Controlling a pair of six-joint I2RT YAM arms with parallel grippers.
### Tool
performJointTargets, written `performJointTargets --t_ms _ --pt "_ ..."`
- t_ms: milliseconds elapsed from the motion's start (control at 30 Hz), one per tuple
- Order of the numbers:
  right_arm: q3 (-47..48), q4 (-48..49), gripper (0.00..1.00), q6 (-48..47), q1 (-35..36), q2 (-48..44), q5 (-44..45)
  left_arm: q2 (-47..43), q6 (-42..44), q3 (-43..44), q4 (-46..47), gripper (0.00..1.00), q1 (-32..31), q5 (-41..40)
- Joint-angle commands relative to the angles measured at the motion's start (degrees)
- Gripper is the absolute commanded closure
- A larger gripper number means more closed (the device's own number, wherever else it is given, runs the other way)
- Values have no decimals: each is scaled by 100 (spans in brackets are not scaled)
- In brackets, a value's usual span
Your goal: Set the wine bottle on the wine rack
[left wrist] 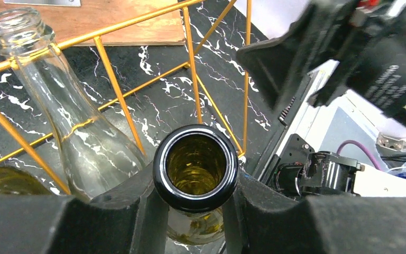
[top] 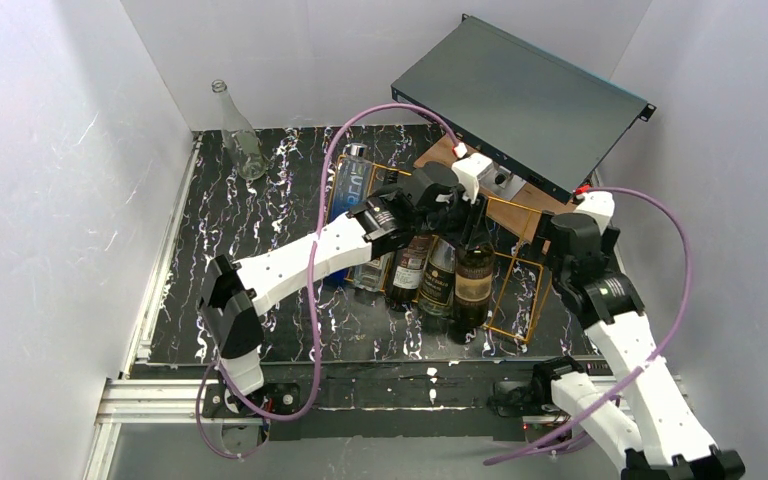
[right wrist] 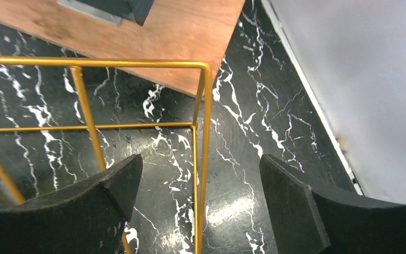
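The wine bottle [top: 473, 283] is set in a slot of the wine rack [right wrist: 137, 126], its neck clenched by the left gripper [left wrist: 195, 211]. The right gripper [right wrist: 201, 203] is spread wide above the rack's corner, grasping nothing. A pale label is carried on the bottle, but its writing cannot be read.

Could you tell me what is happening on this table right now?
The left end effector is shut on the neck of a dark wine bottle, whose body sits in a slot of the gold wine rack, next to other bottles. The right end effector hangs open and empty over the rack's right end. One clear bottle stands apart at the far left.
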Motion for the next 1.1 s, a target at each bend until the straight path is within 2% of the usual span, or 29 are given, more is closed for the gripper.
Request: performJointTargets --t_ms 0,200,500,767,1067 --pt "-103 558 13 -224 -34 463 113 77 87 435 464 100 -3 -10" --pt "-406 888 17 -299 -82 627 361 266 259 552 434 100 -3 -99" --pt "-702 1117 37 -258 -129 620 252 556 362 775 268 100 -13 -163" --pt "-679 1164 72 -337 -138 752 231 787 388 877 121 100 -25 -163" --pt "-729 1224 97 -354 -138 637 180 896 335 840 20 100 -47 -150"
